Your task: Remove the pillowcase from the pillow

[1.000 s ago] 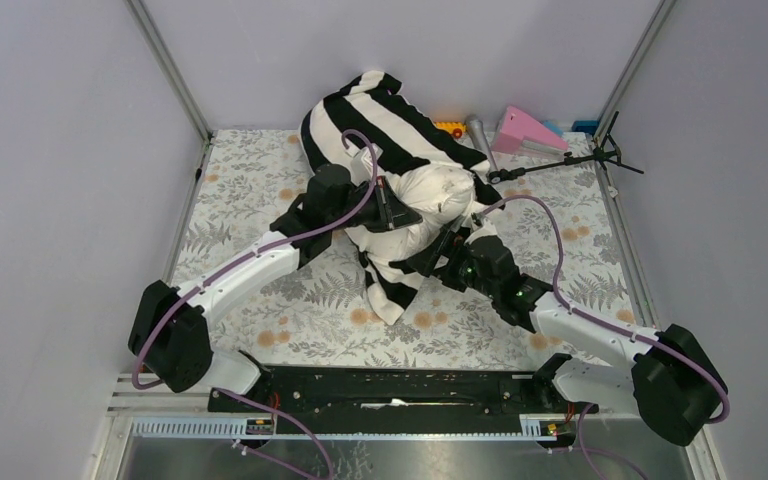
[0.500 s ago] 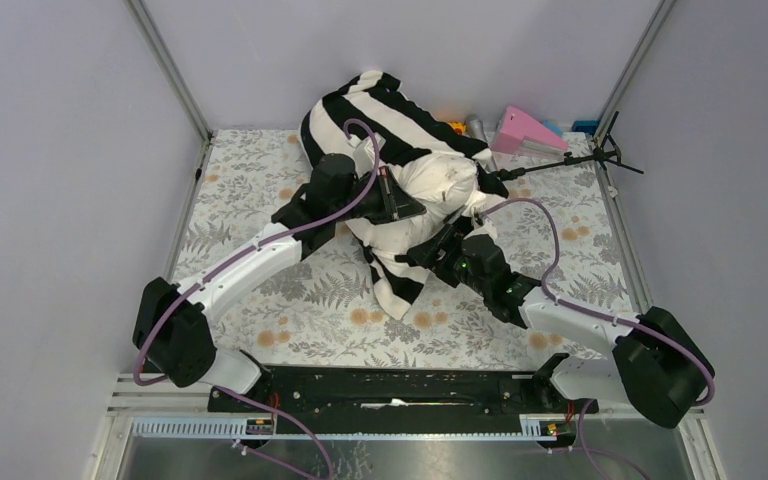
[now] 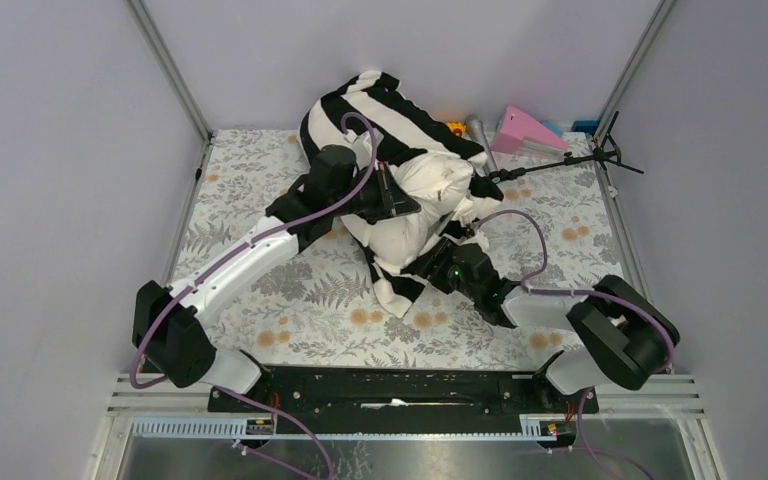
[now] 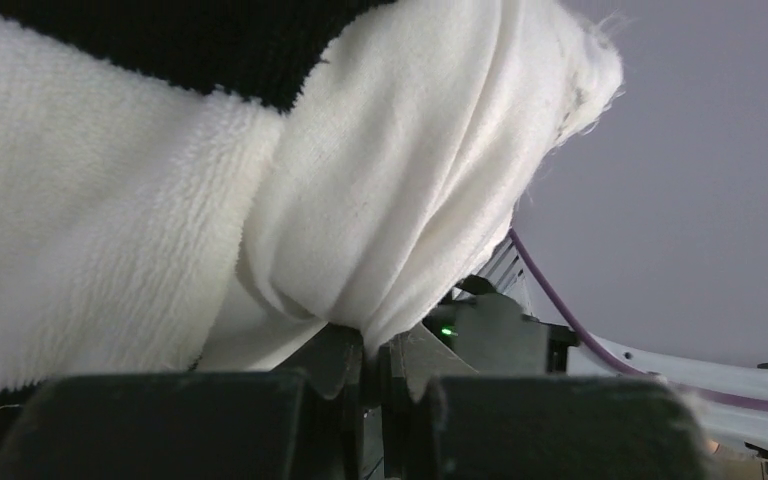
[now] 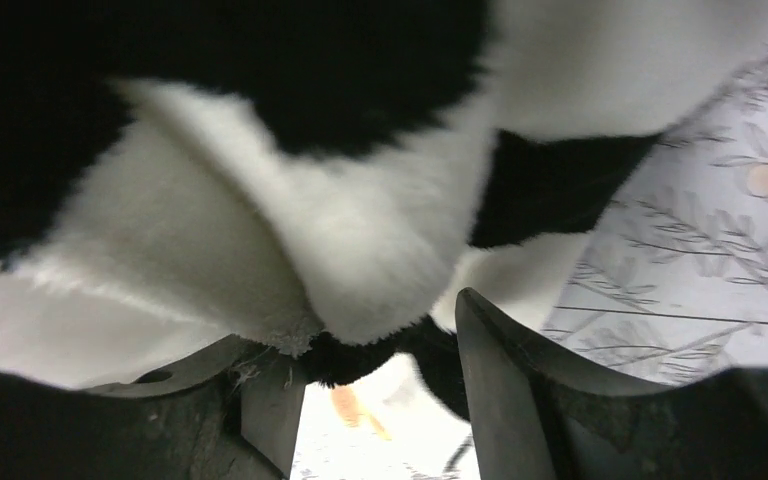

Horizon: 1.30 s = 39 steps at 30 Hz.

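Since the earlier frame, the right arm (image 3: 550, 300) has been lowered and the pillow (image 3: 432, 188) has hardly moved. Its cream corner is pinched by the left gripper (image 4: 375, 362). The pillowcase (image 3: 380, 110) (still covering the far half) is only straddled by the parted jaws of the right gripper (image 5: 380, 385), so little is judged gained.

Left arm (image 3: 250, 255) and right arm (image 3: 543, 301) reach inward — left jaws pinched shut, right jaws apart.

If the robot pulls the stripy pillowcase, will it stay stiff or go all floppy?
Probably floppy: the pillowcase lies bunched and folded, a loose flap drooping onto the table. Its fuzzy pile likely grips rather than slips.
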{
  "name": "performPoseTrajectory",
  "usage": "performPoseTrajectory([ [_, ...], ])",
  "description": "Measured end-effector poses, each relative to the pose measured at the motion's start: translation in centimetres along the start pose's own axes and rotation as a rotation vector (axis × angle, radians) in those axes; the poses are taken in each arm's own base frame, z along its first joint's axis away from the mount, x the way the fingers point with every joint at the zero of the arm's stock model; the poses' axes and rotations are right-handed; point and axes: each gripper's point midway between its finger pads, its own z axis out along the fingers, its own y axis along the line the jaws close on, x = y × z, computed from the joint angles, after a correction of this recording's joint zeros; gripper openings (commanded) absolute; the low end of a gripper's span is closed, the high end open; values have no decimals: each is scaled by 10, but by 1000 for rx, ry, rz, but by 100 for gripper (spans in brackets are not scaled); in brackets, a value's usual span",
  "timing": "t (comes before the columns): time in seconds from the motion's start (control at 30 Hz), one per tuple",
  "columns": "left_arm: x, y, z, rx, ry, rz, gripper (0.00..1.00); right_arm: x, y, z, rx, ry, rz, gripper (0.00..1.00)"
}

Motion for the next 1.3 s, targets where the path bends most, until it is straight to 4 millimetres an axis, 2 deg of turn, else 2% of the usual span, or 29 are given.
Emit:
performPoseTrajectory([
  [0.13, -7, -7, -10, 13, -30, 10, 0, 9, -40, 9, 120, 35, -15, 57],
  [0.2, -13, -13, -19, 18, -54, 21, 0, 8, -52, 10, 151, 39, -9, 57],
  [0.43, -21, -22, -36, 31, -95, 29, 0, -14, -59, 13, 160, 4, 12, 57],
  [0.6, -8, -30, -44, 92, -57, 8, 0, -33, -56, 17, 172, -2, -19, 62],
  [0.73, 6, -38, -61, 151, -25, 29, 0, -52, -34, 23, 129, 9, -102, 73],
  [0.93, 39, -33, -101, 176, -23, 84, 0, -67, 8, 13, -46, 24, -266, 76],
  [1.1, 54, -17, -105, 138, 1, 112, 0, -70, 41, -7, -239, -11, -391, 89],
  [1.17, 58, -9, -106, 109, 8, 121, 0, -68, 47, -17, -305, -20, -429, 94],
  [1.3, 56, -2, -113, 63, -20, 147, 0, -57, 61, -36, -442, -25, -506, 96],
])
